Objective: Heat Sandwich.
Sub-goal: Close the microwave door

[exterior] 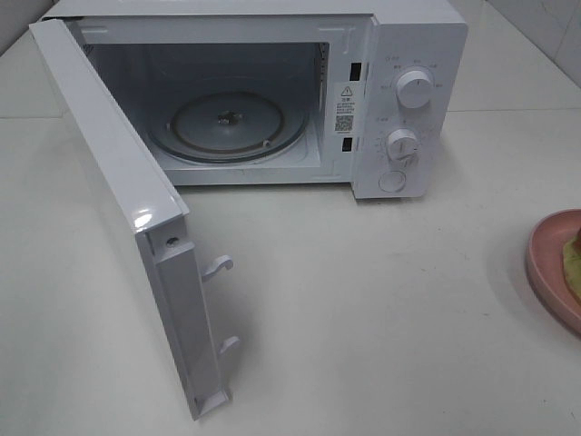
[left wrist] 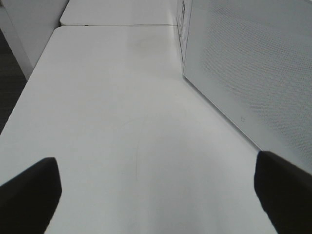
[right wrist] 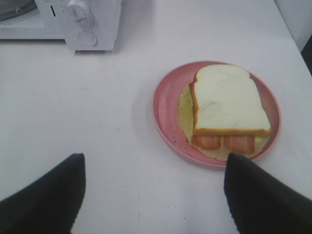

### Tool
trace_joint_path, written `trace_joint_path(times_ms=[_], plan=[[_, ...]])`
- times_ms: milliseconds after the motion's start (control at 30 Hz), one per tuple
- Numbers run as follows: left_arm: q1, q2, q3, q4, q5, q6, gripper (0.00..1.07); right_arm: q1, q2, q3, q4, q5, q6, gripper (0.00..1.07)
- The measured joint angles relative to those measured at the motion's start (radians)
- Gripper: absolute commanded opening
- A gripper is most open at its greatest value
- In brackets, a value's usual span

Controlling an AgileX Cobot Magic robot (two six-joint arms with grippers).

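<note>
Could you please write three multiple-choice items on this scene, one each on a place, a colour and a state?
1. Where is the sandwich?
A. on the turntable
B. on the plate
C. on the bare table

2. What colour is the plate?
A. pink
B. blue
C. black

3. How is the microwave door?
A. shut
B. taken off
C. swung open

Answers:
1 B, the right wrist view shows the bread lying on the plate, while the glass turntable is bare.
2 A, its rim is pink in both views.
3 C, the door stands wide and the cavity is exposed.
</note>
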Motion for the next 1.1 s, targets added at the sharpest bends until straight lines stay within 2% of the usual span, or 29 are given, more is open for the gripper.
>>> trace_joint_path(times_ms=[100,1100], plan=[[0.000,0.000,0.000,0.000,0.000,0.000,1.03,-0.001,-0.045,0.000,0.003,0.000,-0.005,0.76],[0.000,0.000,0.000,0.000,0.000,0.000,1.03,-0.001,-0.045,0.000,0.003,0.000,-0.011,0.76]])
